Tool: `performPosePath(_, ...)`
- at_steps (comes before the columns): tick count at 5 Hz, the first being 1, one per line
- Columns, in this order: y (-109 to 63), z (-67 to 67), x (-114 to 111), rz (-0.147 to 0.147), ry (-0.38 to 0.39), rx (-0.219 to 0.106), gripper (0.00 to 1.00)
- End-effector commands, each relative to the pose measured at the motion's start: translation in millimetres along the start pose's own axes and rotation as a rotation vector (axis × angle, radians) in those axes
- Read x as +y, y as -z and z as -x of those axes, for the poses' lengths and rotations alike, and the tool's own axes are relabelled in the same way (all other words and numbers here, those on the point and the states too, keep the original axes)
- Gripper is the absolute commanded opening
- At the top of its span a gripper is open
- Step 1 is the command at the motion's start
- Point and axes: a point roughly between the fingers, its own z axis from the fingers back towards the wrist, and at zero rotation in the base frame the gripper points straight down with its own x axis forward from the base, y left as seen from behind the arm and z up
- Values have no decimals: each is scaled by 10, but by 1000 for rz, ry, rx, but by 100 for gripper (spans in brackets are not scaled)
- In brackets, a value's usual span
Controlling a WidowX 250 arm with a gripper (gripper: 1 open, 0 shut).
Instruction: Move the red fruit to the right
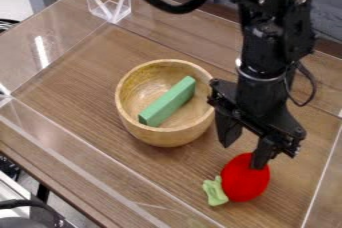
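The red fruit (245, 178) lies on the wooden table near the front right, its light green leafy end (214, 191) pointing to the front left. My gripper (251, 146) hangs straight down just above the fruit's top, with its two black fingers spread apart and nothing between them. The right fingertip comes down close to the fruit's upper edge; I cannot tell whether it touches.
A wooden bowl (162, 132) stands left of the fruit and holds a green rectangular block (168, 101). A low clear plastic wall (321, 187) rings the table, close to the fruit on the right. A clear folded piece (107, 6) stands at the back left.
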Motion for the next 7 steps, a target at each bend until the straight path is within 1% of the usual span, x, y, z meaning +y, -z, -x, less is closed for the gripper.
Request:
performPosePath(1, -80, -17, -8, 1, -44, -50, 0)
performPosePath(2, -173, 35, 63, -4, -39, -63, 0)
performPosePath(3, -147, 112, 103, -5, -18, -62, 0)
performPosePath(4, -285, 70, -67, -13, -70, -75, 0)
performPosePath(5, -319, 62, -264, -17, -105, -78, 0)
performPosePath(7, -423, -67, -253, -28, -169, -114, 0)
